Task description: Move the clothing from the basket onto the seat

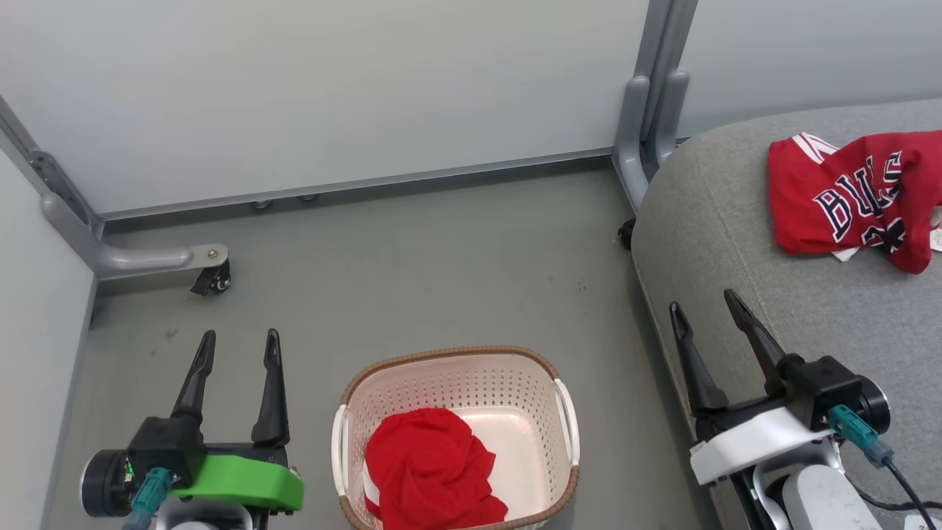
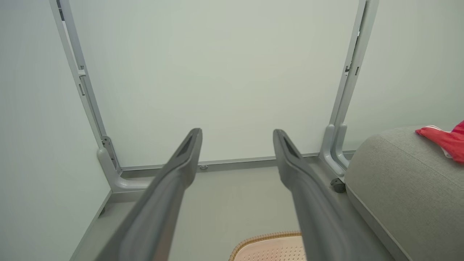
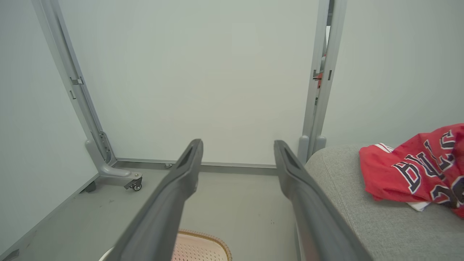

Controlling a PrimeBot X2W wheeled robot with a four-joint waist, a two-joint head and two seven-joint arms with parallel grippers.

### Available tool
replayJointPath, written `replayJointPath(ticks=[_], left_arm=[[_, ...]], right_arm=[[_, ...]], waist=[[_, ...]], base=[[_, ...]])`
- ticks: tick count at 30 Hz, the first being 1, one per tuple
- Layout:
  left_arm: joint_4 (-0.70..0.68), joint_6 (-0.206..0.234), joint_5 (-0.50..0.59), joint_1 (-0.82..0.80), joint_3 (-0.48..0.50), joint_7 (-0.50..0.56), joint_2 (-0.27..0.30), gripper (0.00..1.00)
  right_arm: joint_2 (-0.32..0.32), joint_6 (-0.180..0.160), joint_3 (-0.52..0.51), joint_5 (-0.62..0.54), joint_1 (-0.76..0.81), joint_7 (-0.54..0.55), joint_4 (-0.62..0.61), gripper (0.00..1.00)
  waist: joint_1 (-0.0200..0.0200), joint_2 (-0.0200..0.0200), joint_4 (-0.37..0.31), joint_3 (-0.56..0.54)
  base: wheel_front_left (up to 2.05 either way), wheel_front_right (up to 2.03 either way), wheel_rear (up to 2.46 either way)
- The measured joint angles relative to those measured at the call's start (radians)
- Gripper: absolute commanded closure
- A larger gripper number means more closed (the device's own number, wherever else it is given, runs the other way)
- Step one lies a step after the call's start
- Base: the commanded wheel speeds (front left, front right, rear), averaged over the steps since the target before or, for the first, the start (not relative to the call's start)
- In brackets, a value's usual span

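The cream perforated basket with a brown rim stands on the floor at the bottom centre. A crumpled red garment with white trim lies inside it. The red "BULLS" jersey rests on the grey seat at the right, and the right wrist view has the jersey on that cushion too. My left gripper is open and empty, left of the basket. My right gripper is open and empty over the seat's front edge.
Pale partition panels enclose the grey floor. A metal foot with a caster stands at the back left. Grey posts rise by the seat's far corner. A small black caster sits by the cushion's edge.
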Motion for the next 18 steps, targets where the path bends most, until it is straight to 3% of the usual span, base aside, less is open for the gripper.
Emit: replayJointPath(ticks=[18], left_arm=[[-0.010, -0.026, 0.017, 0.007, -0.014, 0.000, -0.017, 0.00]], right_arm=[[0.012, 0.000, -0.040, -0.006, 0.077, 0.000, -0.036, 0.00]], waist=[[0.0000, 0.0000, -0.005, -0.010]], base=[[0.00, 0.00, 0.00]])
